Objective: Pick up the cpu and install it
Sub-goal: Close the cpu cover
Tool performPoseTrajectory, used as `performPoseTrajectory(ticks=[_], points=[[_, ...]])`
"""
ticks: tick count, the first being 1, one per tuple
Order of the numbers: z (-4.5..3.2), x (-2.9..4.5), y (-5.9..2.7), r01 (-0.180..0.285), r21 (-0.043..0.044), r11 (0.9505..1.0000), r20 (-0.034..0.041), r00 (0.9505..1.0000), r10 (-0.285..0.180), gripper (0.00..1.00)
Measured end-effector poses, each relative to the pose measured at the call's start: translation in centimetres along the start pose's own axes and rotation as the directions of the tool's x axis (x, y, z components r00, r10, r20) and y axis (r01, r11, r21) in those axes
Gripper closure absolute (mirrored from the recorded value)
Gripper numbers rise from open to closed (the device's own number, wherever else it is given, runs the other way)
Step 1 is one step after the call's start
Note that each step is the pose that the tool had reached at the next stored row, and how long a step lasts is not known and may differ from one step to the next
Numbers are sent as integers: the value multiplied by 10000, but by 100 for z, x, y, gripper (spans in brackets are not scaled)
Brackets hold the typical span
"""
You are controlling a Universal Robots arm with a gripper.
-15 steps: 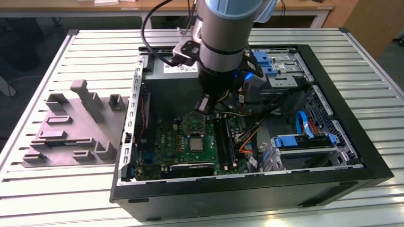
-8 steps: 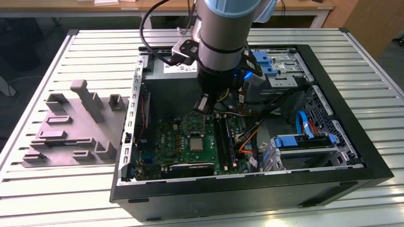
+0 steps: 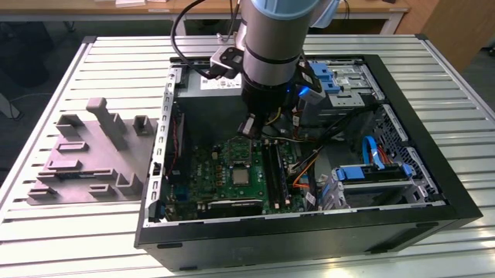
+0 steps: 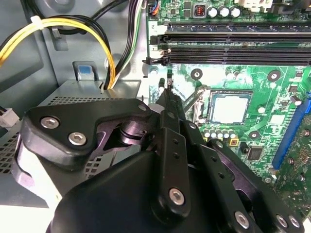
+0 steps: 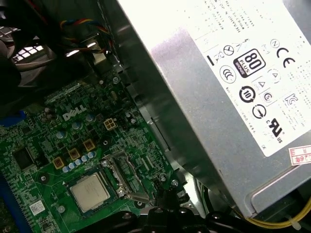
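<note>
Already the cpu (image 4: 231, 108) lies flat in its socket on the green motherboard (image 3: 232, 179), roughly mid-board inside the open computer case (image 3: 456, 202), which sits on the slatted table (image 3: 62, 243). I judge the chip light, stiff and fragile, with a smooth metal top; its thin edges look like the only safe place to take it. The gripper (image 4: 168, 87) hangs just beside the socket, fingertips drawn nearly together with nothing between them, touching no chip.
</note>
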State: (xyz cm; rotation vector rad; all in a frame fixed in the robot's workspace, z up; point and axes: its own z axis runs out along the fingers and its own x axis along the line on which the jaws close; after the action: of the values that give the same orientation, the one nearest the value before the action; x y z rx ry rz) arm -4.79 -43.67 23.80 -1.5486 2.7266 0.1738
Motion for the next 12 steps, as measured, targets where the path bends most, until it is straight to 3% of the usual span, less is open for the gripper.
performPoseTrajectory(ticks=[12], points=[[-37, -3, 4, -1, -31, 10000, -9, 10000, 1, 89]])
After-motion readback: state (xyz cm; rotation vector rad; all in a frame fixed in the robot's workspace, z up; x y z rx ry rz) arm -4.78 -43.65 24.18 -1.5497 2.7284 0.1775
